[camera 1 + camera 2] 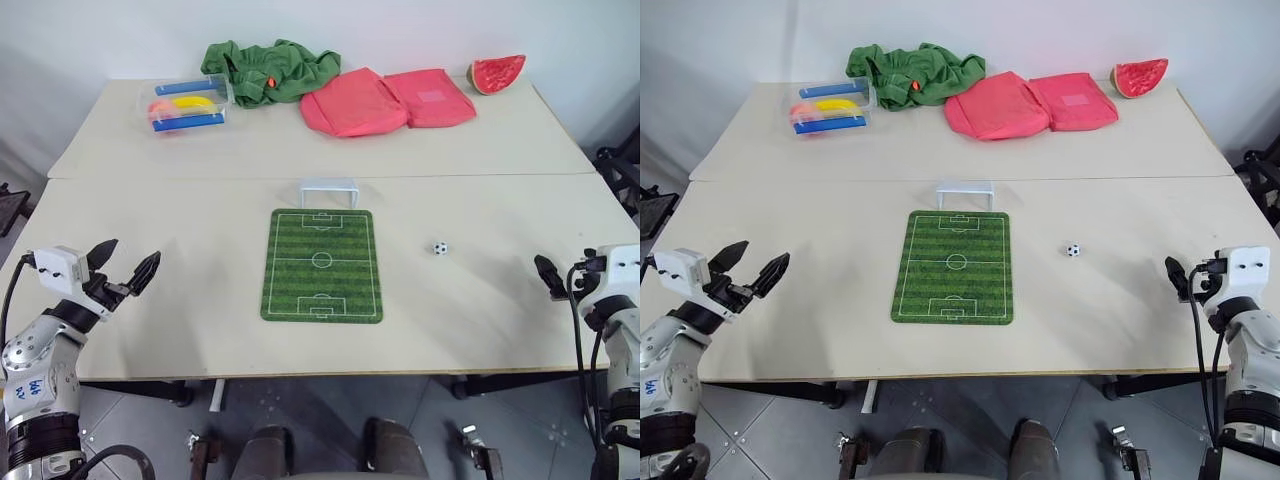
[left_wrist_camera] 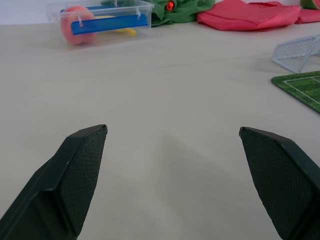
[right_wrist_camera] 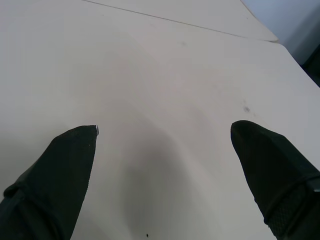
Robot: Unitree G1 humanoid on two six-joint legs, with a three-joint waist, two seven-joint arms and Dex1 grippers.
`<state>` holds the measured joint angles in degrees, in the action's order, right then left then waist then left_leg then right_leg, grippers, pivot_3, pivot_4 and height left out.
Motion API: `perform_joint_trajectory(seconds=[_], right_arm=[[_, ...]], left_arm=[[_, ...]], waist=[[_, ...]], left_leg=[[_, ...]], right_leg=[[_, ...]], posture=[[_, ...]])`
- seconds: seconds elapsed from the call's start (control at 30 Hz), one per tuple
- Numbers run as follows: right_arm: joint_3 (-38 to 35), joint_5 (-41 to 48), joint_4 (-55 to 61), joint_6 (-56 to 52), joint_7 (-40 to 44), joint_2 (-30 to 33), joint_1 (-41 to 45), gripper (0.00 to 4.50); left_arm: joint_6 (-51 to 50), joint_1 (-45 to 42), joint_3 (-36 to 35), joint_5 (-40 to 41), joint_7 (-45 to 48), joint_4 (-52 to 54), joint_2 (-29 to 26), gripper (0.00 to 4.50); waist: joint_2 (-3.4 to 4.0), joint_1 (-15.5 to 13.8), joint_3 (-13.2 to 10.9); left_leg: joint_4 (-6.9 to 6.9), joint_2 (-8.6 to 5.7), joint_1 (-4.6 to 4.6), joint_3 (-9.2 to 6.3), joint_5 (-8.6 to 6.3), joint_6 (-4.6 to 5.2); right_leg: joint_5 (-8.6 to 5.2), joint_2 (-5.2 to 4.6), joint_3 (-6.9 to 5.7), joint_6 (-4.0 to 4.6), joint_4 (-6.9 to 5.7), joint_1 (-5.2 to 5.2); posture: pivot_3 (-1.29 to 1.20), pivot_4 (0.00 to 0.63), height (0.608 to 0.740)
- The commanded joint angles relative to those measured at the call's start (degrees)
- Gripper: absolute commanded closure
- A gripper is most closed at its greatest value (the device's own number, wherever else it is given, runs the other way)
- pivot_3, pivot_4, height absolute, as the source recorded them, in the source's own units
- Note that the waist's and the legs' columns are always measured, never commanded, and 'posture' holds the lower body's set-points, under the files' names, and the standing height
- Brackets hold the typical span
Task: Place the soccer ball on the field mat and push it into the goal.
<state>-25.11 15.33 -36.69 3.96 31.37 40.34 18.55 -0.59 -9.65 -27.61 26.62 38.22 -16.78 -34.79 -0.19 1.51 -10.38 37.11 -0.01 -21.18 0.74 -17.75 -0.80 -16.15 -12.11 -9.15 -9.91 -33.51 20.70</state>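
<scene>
White ball: soccer ball (image 1: 440,248) sat on bare table, right of field mat (image 1: 322,265).
R gripper (image 1: 548,276): wide open, empty; should've pinched gently.
L gripper (image 1: 123,268): open, empty.

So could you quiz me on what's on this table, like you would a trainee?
1. True or false: the ball lies on the mat.
2. Which stands at the mat's far end: A) watermelon slice B) goal C) plastic box?
3. Which claw is nearer the ball?

Key: 1. False, it lies on the bare table, to the mat's right. 2. B. 3. The right claw; the left claw is across the mat. Both are open and empty.
</scene>
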Motion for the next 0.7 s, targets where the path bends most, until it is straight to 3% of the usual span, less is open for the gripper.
perform_joint_trajectory(seconds=[0.03,0.3,0.4,0.53,0.7], right_arm=[[-1.4,1.0,2.3,-0.3,-0.7,0.9,-0.6,0.03],[-1.4,1.7,9.7,-4.2,-0.5,1.5,-1.8,0.03],[-0.1,3.9,16.9,-10.8,1.5,2.4,0.1,0.03],[6.8,5.0,23.3,-18.8,8.0,2.8,4.4,0.03],[14.8,2.8,21.5,-19.8,15.4,2.8,9.1,0.03]], left_arm=[[3.2,-0.8,0.0,-1.9,-0.7,-0.4,-0.3,0.0],[0.9,-2.2,0.0,-0.5,-1.0,0.4,-0.1,0.0],[-1.1,-2.8,2.0,-1.1,0.3,2.1,-1.3,0.0],[-0.7,-3.1,4.3,1.9,10.9,3.2,-2.7,0.0],[0.2,-3.9,5.7,0.7,15.0,1.2,-3.9,0.0]], waist=[[0.0,0.0,0.0],[0.0,0.0,0.0],[0.01,0.0,0.0],[0.1,0.3,-0.1],[0.09,-0.2,-0.1]], left_leg=[[0.0,0.0,0.0,0.0,0.0,0.0],[-0.01,0.0,0.0,0.0,0.0,0.0],[0.02,0.0,0.0,0.0,0.0,0.0],[0.03,0.01,0.01,0.05,0.0,0.0],[0.01,0.15,-0.05,0.04,-0.04,-0.07]], right_leg=[[0.0,0.0,0.0,0.0,0.0,0.0],[0.0,0.0,0.0,0.0,0.0,0.01],[0.0,0.0,0.01,0.0,-0.02,0.01],[0.0,0.0,0.07,0.0,-0.05,0.06],[0.01,0.17,0.04,0.02,-0.02,0.11]], posture=[[0.0,0.15,0.74],[0.0,0.15,0.74],[0.0,0.15,0.74],[0.0,0.15,0.74],[0.0,0.15,0.74]])
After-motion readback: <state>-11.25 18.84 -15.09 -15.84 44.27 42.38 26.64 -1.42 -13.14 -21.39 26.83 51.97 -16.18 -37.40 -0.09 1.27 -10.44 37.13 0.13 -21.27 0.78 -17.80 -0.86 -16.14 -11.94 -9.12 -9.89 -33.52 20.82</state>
